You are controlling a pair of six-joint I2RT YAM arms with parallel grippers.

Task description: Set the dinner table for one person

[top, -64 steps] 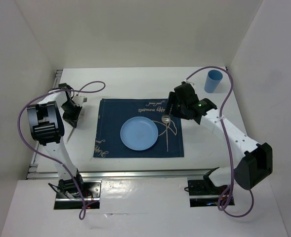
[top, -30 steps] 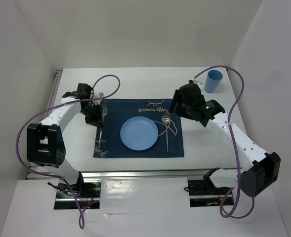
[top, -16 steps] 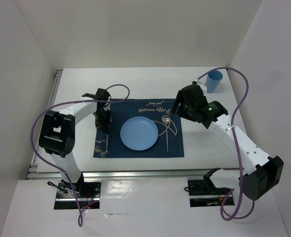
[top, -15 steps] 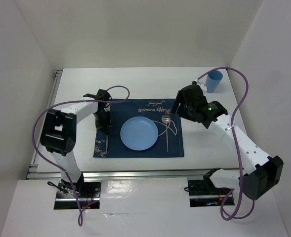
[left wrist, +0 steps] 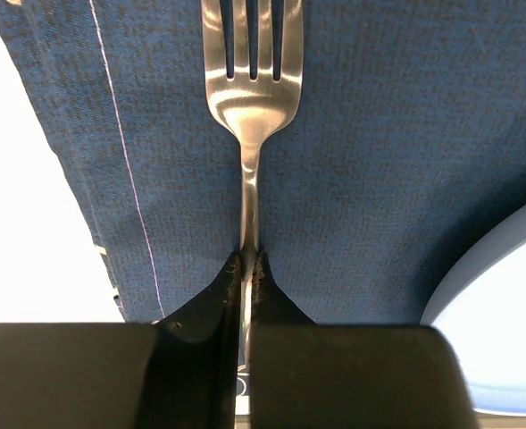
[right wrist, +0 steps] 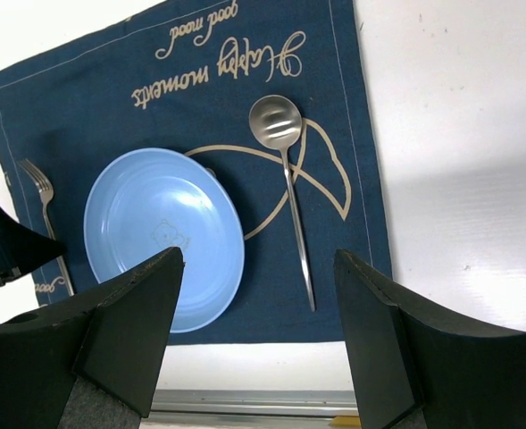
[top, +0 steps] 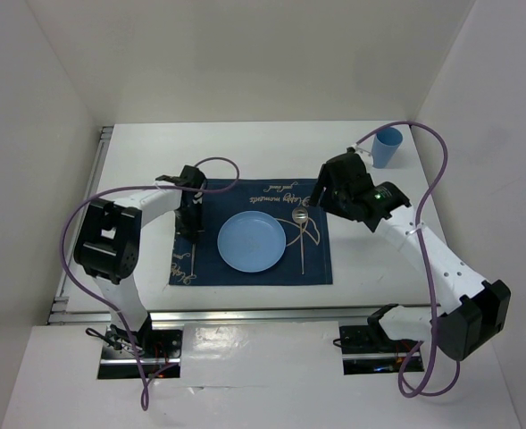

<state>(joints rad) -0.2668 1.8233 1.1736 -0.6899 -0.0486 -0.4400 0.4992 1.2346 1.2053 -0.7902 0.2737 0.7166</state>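
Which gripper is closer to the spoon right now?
Right. The right gripper hangs open by the bowl end of the spoon; the left gripper is across the plate, shut on the fork.

Blue plate point(top: 251, 242) on navy placemat point(top: 245, 197); spoon point(top: 299, 215) right, fork point(left wrist: 249, 98) left; cup point(top: 387, 146) apart.

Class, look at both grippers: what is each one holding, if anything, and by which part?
The left gripper pinches the fork by its handle, about midway along. The right gripper is open, holding nothing.
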